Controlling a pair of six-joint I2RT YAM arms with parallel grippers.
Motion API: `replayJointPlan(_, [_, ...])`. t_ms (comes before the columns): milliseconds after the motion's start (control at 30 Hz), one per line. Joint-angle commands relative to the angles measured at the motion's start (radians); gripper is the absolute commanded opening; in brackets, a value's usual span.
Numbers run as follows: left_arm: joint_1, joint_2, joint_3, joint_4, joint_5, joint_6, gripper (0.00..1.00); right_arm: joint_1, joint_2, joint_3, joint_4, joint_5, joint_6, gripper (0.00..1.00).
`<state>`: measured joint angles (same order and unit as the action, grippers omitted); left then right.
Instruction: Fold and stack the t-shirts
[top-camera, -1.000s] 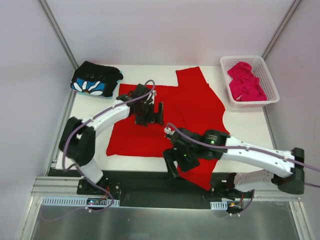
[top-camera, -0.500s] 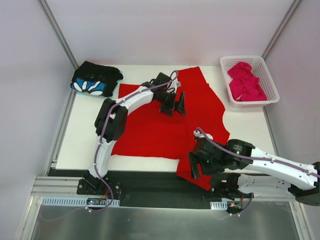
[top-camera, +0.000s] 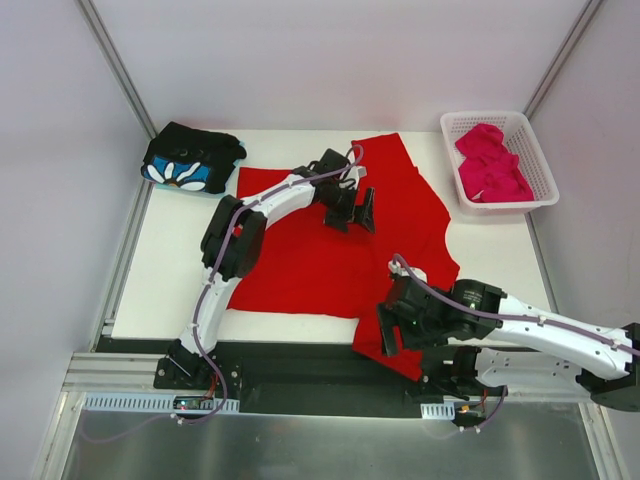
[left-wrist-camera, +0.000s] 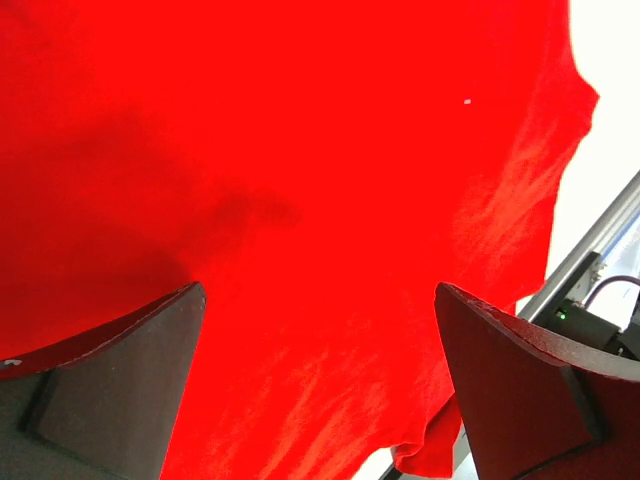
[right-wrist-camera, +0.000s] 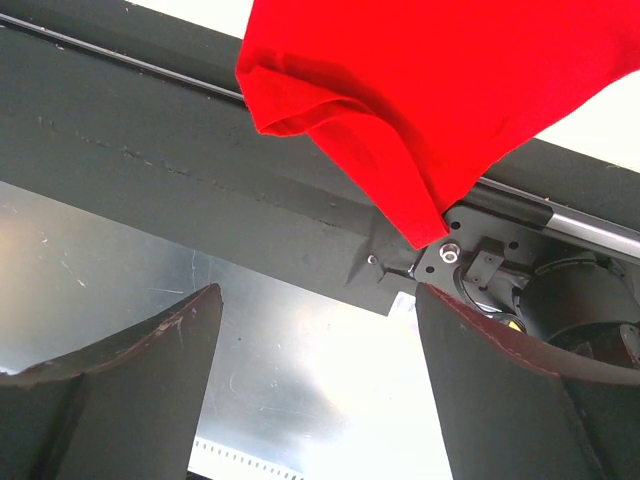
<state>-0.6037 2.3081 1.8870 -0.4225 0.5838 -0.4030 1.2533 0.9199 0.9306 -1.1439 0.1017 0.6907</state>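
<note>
Folding red t-shirt (top-camera: 310, 250) apparently not begun: it lies spread flat on table (top-camera: 170, 270), one corner drooping over near edge. Left tool (top-camera: 352, 212) spread above far part, right tool (top-camera: 388, 338) spread by drooping corner (nothing pinched). Next, likely: pinch edges, fold over.

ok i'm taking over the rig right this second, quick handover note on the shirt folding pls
Left gripper: open, empty, over the far part of the red t-shirt, which lies spread out.
Right gripper: open, empty, at the near edge of the table, where a corner of the red shirt hangs over.
Black flower-print t-shirt: far left corner.
Pink t-shirt: bunched in the white basket, far right.
Done: the black one looks folded.
Left: fold red, take out and fold pink, stack all three.
</note>
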Motion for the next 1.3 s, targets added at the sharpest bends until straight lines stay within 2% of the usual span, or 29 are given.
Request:
replayJointPlan(0, [0.001,0.025,-0.026,-0.005,-0.052,0.024,0.99,-0.003,0.019,0.007,0.012,0.026,0.012,0.82])
replayJointPlan(200, [0.007,0.045,-0.034,0.016,-0.055,0.003,0.99,-0.014,0.071,-0.050,0.108,0.052,-0.036,0.82])
replayJointPlan(433, [0.033,0.027,-0.071,0.033,-0.052,-0.007,0.99,-0.031,0.140,-0.243,0.438,-0.035,-0.117,0.82])
replayJointPlan(633, [0.038,0.008,-0.085,0.036,-0.050,-0.011,0.99,-0.038,0.214,-0.306,0.572,-0.092,-0.195,0.82])
replayJointPlan(1033, [0.038,-0.012,-0.111,0.042,-0.055,-0.014,0.99,-0.091,0.267,-0.294,0.576,-0.151,-0.304,0.82])
replayJointPlan(1267, [0.038,-0.019,-0.117,0.042,-0.053,-0.014,0.99,-0.127,0.260,-0.305,0.533,-0.134,-0.345,0.82])
